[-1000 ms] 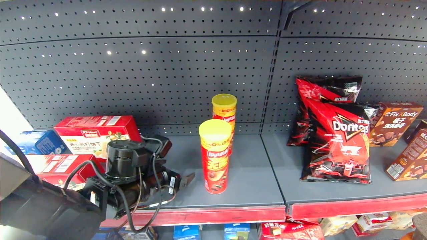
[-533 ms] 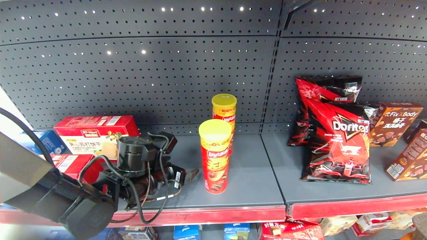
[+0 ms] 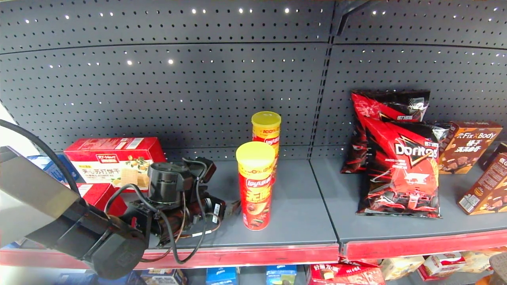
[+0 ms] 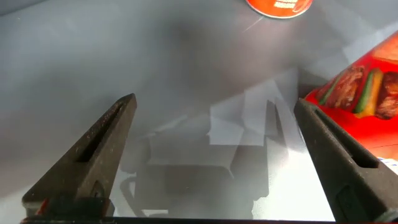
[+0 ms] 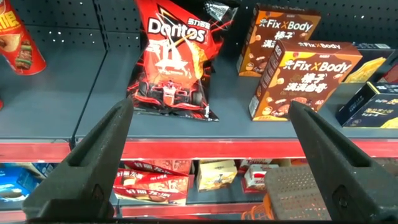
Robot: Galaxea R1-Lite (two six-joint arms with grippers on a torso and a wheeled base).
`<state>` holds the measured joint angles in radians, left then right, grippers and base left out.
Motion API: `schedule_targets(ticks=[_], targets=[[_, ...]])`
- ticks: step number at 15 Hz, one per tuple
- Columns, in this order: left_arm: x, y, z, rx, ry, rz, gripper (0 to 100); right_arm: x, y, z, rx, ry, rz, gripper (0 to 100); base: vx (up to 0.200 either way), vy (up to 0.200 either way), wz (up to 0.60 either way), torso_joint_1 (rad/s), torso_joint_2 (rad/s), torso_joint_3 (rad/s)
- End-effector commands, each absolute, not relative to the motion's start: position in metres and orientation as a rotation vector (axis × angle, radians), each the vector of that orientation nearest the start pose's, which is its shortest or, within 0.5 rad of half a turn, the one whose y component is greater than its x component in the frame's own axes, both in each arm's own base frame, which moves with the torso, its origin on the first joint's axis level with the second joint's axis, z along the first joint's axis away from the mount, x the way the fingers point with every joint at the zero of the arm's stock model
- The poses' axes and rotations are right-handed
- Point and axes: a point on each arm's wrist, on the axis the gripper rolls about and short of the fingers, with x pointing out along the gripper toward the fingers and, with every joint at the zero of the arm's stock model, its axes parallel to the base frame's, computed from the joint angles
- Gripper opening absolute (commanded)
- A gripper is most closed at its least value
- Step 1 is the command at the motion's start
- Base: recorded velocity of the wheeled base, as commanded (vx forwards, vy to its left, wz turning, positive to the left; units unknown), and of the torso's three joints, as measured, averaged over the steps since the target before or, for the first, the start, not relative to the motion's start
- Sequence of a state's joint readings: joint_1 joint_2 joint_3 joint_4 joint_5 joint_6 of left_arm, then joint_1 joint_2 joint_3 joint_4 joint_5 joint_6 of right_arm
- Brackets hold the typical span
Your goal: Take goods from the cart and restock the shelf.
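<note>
Left hand (image 3: 233,207) is wide open and empty, low over the shelf (image 3: 301,213) at 9 o'clock of the front chip can (image 3: 255,186), just beside it. Right hand (image 5: 211,104) gapes wide too, facing the chip bag (image 5: 171,62).

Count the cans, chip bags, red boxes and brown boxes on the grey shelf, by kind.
Cans: 2, front can and back can.
Chip bags: 2, front bag and back bag.
Red boxes: 2, rear red box and front red box.
Brown boxes: 2, rear brown box and front brown box.
Total: 8.
</note>
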<state>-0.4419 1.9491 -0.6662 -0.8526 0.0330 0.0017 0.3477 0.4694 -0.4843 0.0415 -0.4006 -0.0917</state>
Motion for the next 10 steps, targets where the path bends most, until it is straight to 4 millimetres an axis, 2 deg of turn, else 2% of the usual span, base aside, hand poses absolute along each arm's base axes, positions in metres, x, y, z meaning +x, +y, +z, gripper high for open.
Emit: schedule_targets(ticks=[1,10], targets=[[0.296,-0.142,0.089,0.105,0.421,-0.408,100,0.01,-0.006,0.21,-0.104,0.032,-0.051,100,0.0,0.0,0.0,0.0,0.0,0.0],[0.298,-0.157,0.086,0.11,0.419,-0.447,100,0.01,-0.006,0.21,-0.104,0.034,-0.049,100,0.0,0.0,0.0,0.0,0.0,0.0]])
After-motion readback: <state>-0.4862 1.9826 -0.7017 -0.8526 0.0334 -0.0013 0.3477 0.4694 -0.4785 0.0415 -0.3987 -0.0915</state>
